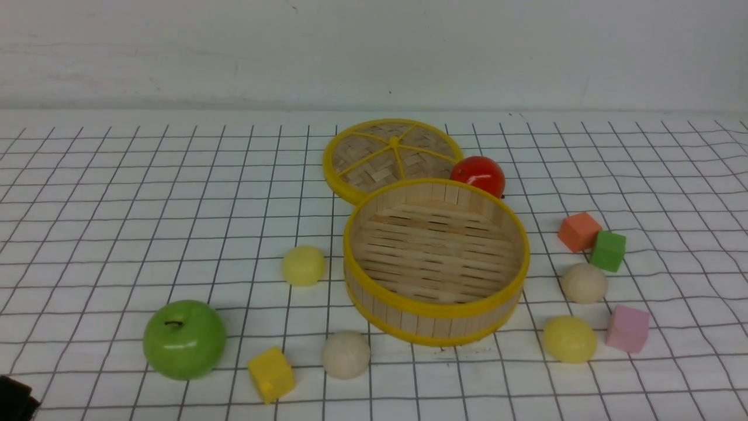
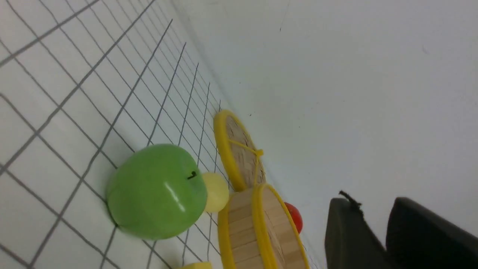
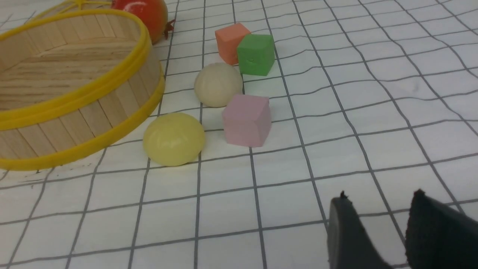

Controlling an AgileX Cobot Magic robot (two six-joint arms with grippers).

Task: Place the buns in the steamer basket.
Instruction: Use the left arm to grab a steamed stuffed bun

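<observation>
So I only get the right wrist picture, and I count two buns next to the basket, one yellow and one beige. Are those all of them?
Observer: No, there are two more on the robot's left of the steamer basket. A pale yellow bun lies beside it, and a beige bun lies nearer the robot.
Operator: Is anything else over there that isn't a bun?
Observer: Yes, a green apple and a yellow cube sit left of that beige bun. Both are outside your picture.
</observation>
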